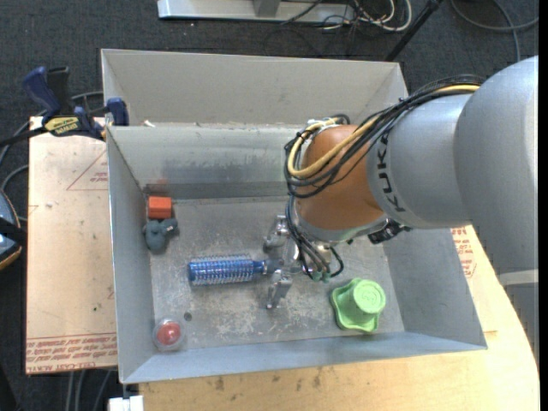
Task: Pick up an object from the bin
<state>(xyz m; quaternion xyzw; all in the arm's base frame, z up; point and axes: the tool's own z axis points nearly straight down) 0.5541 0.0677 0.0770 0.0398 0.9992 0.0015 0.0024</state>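
While the arm (462, 161) is reached in from the right of the camera view, the gripper (276, 266) is seen low over the floor of the grey metal bin (214, 169), a little right of the floor's middle. Its two metal fingers (278, 232) are seen apart, one toward the back wall and one toward the front wall.

- Nearest thing: a blue ribbed roller (227, 270), cylinder-shaped, is laid flat on the bin floor, long axis running left to right. Its right end is placed at the gap between the fingers. Contact between fingers and roller cannot be told. The roller is not lifted.
- A green lid-like piece (358, 305) with a wavy rim is noted near the front right of the floor, just to the right of the gripper and apart from it.
- An orange block (159, 207) is set against the left wall, with a grey lump (159, 235) touching it on the front side.
- A small red ball (169, 333) is found in the front left corner, well apart from the gripper.
- An orange cover (338, 182) is carried on the wrist above the gripper, with yellow and black cables (295, 157) looped around it.
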